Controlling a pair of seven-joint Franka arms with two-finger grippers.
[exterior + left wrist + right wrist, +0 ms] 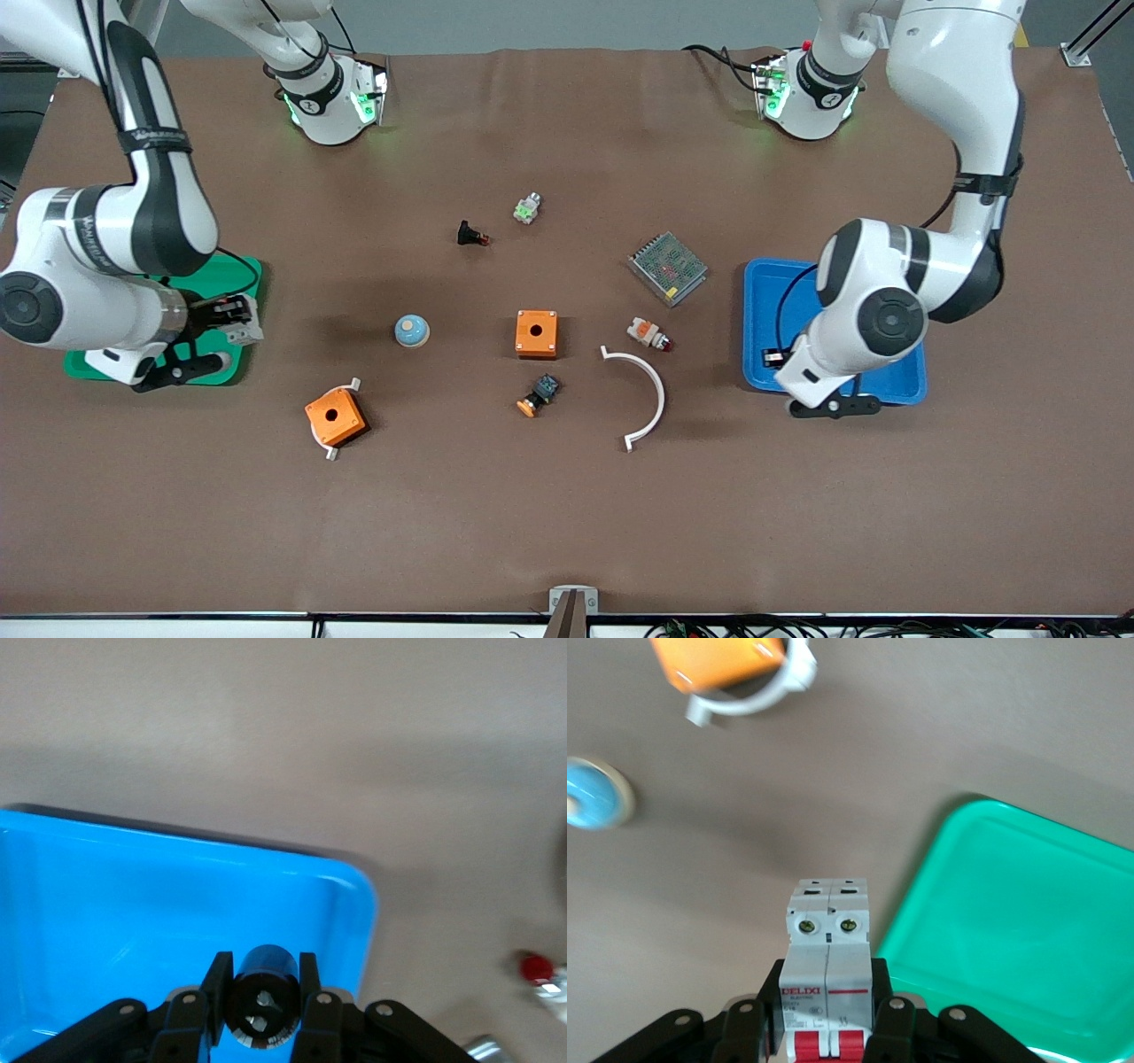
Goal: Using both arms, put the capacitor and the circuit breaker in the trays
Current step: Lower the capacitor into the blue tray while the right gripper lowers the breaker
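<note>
My left gripper (772,358) hangs over the blue tray (895,377) at the left arm's end of the table. In the left wrist view the left gripper (261,979) is shut on the capacitor (263,997), a small black cylinder with pale marks on its top, above the tray's floor (115,912). My right gripper (232,321) is at the edge of the green tray (221,276) at the right arm's end. In the right wrist view the right gripper (828,988) is shut on the circuit breaker (828,948), white with red switches, held over the brown table beside the tray's rim (921,877).
Between the trays lie two orange boxes (536,333) (335,416), a blue dome (411,330), a white arc (651,394), a mesh-covered metal box (668,268), a black push-button (471,235), a white-and-green button (527,208), a white-and-orange button (649,334) and an orange-capped button (539,395).
</note>
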